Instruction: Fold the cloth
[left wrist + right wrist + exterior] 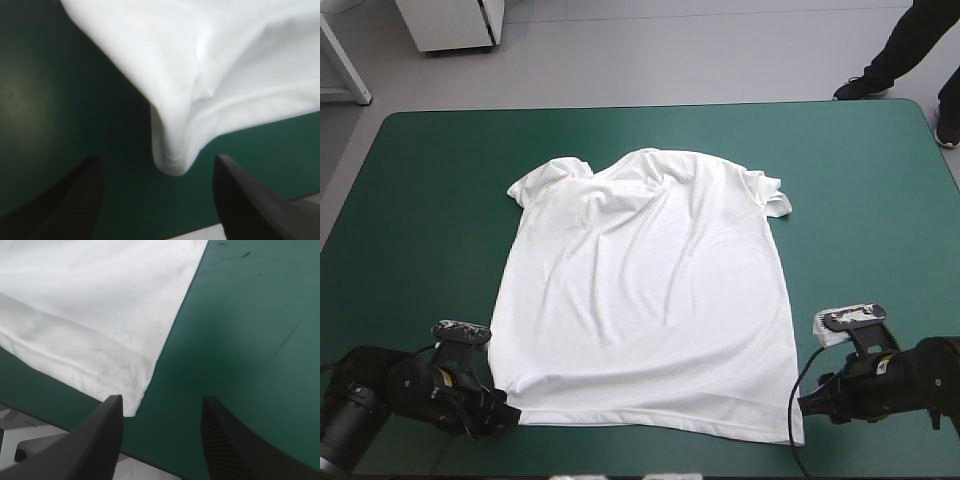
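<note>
T-shirt (650,290) lies flat mid-worktop (420,200). Its long axis runs near-to-far, collar toward the far edge, hem toward the robot. Looks like grasp setup: left end effector (505,415) and right end effector (810,405) are at the near hem corners, fingers apart, nothing clamped. Next: right needs to centre on its corner, then both pinch and lift evenly.
</note>
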